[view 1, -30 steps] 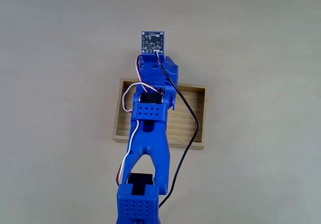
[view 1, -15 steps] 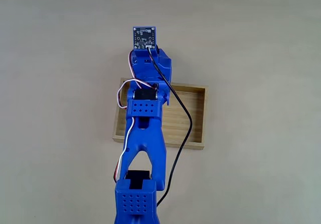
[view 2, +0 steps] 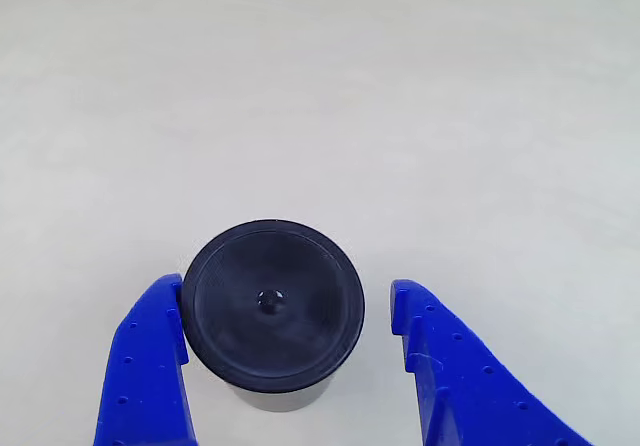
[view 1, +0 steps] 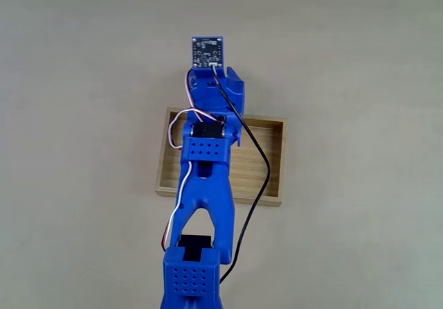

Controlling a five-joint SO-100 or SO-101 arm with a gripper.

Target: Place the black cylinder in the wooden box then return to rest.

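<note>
The step in hand looks like the grasp itself. In the other view the cylinder stands on the pale worktop in the lower middle of the frame, between the two blue fingers of the end effector. The end effector is open and holds nothing: the finger at lower left sits against, or just beside, the cylinder's wall, while the one at lower right is clearly apart from it.

To do this well, I would shift the end effector a little toward the left of the frame before closing, so the cylinder sits midway and is not shoved sideways as the far finger comes in. Closing slowly should keep it from tipping, and the fingers should meet the curved wall across its widest part (a round wall slips out easily if caught off-centre).

The cylinder stands upright, its axis vertical, the recessed round top facing the camera; being round, it has no heading to match.

In the fixed view the arm reaches up the frame over the box, whose visible floor at centre right lies bare.
</note>
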